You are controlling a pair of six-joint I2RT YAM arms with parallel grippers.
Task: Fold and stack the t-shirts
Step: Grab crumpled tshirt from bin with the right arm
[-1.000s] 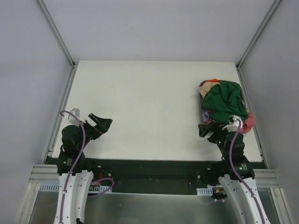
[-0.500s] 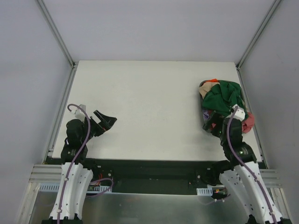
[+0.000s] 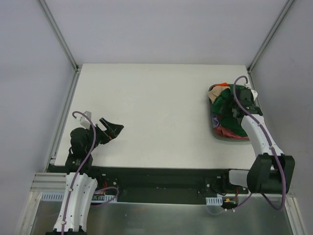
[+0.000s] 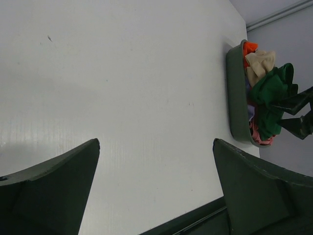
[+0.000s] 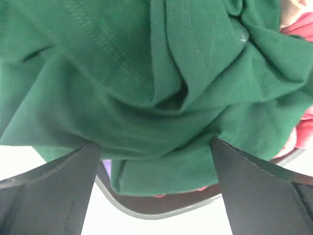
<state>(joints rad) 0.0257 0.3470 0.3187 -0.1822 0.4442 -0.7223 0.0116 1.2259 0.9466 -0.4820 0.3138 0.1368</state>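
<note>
The t-shirts lie crumpled in a heap in a dark tray at the table's right. A large dark green one is on top, with beige, orange and pink-red cloth around it. My right gripper hangs open just over the heap. In the right wrist view its open fingers straddle green folds, with a purple bit and the tray rim below. My left gripper is open over bare table at the near left, holding nothing.
In the left wrist view the tray with its heap stands far across the white table. Aluminium rails and grey walls bound the table on the left, right and back. The near edge runs just in front of the arm bases.
My right arm has reached forward from the table's near edge to above the heap of shirts. The left gripper has shifted slightly to the right. Both stay open.
</note>
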